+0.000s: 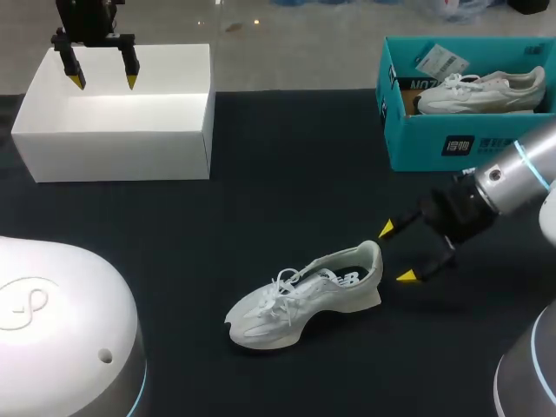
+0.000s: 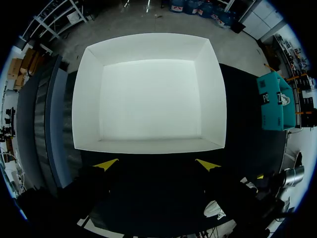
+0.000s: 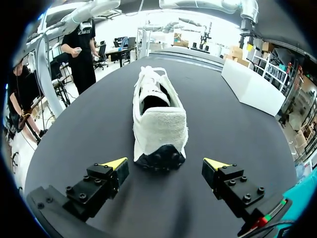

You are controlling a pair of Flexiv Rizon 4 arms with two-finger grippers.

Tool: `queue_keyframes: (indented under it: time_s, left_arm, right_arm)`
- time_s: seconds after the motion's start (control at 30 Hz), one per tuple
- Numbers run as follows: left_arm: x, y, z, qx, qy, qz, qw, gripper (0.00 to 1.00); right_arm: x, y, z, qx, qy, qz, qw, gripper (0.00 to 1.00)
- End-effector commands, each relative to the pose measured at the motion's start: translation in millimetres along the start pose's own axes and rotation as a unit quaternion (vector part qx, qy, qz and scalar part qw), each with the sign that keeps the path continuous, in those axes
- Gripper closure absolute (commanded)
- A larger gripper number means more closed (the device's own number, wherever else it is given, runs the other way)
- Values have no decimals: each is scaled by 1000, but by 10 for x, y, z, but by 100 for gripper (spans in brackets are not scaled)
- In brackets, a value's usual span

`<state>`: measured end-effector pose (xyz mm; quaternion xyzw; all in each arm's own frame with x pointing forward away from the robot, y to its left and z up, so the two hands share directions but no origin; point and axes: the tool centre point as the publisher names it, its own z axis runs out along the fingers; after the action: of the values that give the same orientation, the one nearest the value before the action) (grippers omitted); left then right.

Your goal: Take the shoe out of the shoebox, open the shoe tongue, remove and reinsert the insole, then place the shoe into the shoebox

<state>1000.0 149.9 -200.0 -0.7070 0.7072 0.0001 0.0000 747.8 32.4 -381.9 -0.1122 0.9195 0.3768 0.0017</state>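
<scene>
Shoe lies on the surface; our right jaws gape at its three o'clock, left jaws gape over the white box.

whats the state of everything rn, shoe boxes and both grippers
shoe: out on the table, upright on its sole, not held
white box: open, empty
teal box: open, second shoe lying inside
left gripper: open, above the white box
right gripper: open, just behind the shoe's heel, not touching it
</scene>
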Motion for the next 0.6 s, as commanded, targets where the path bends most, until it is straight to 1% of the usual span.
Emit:
queue_keyframes:
  time_s: [0.03, 0.3, 0.6]
  left_arm:
    - [0, 0, 0, 0, 0, 0, 1000, 0]
    - [0, 0, 0, 0, 0, 0, 1000, 0]
    - [0, 0, 0, 0, 0, 0, 1000, 0]
  right_arm:
    - [51, 43, 8, 5, -6, 0, 1000, 0]
    - [51, 43, 8, 5, -6, 0, 1000, 0]
    - [-63, 18, 248, -3, 28, -30, 999, 0]
